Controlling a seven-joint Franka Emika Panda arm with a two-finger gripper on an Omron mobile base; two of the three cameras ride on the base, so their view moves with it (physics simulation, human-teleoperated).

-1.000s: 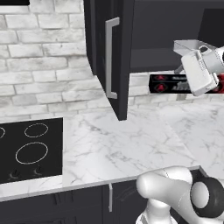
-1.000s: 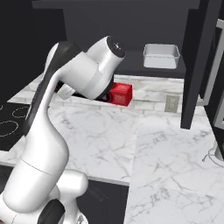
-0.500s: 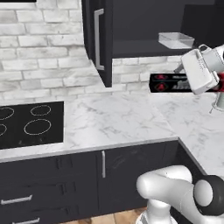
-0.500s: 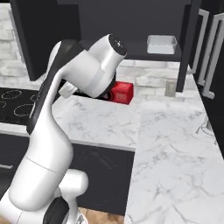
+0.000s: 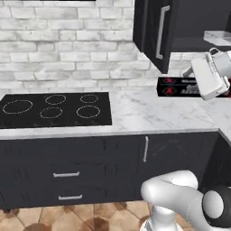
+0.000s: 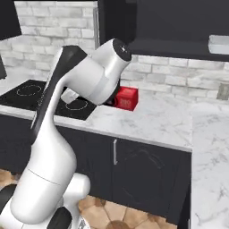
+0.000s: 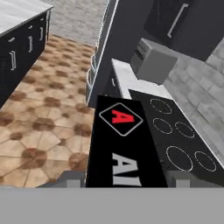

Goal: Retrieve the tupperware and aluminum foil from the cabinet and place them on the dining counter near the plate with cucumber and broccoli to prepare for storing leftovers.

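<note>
I had the aluminum foil (image 7: 122,144) clamped across its width in the pincer (image 5: 198,85), the long black carton sticking out on both sides of the hand and carried level in the air over the floor, in front of the marble desk (image 5: 149,115) and clear of the open cabinet (image 5: 155,31). I judged the carton light and stiff but thin-walled, so a hard squeeze could dent it. Its smooth printed sides looked slippery. Though I seemed to hold it near its middle, its length could make it swing or twist in the grip. The tupperware (image 6: 219,44) sat on the cabinet shelf, near that shelf's front edge.
</note>
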